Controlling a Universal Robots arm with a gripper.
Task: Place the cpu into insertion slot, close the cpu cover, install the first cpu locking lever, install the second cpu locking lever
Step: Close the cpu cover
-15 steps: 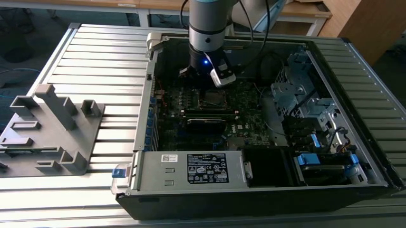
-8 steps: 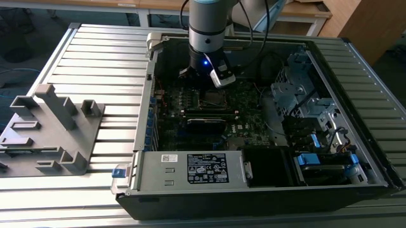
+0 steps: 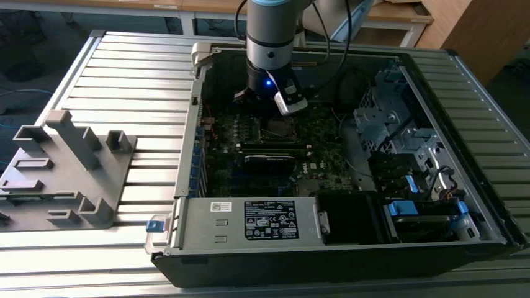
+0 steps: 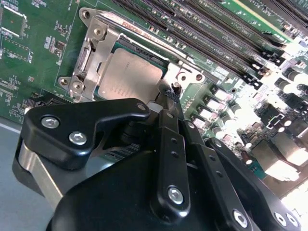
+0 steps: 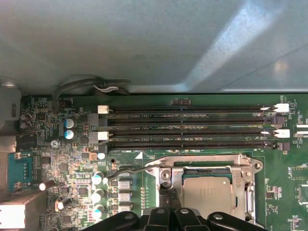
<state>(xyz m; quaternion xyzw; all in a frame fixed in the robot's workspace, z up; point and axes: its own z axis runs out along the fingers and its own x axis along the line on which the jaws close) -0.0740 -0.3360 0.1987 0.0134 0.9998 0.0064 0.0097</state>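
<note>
Cpu (image 4: pixel 130 79) one, under one cpu cover (image 4: pixel 94 57); one claw (image 4: pixel 172 96) pinched beside cover

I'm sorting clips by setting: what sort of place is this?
Probably a robotics lab or workshop: an open computer case lies on a slatted table, a grey fixture beside it, wooden desks behind.

cpu (image 4: pixel 130 79) in insertion slot (image 4: pixel 139 49), cpu cover (image 4: pixel 101 57) apparently over it
</note>
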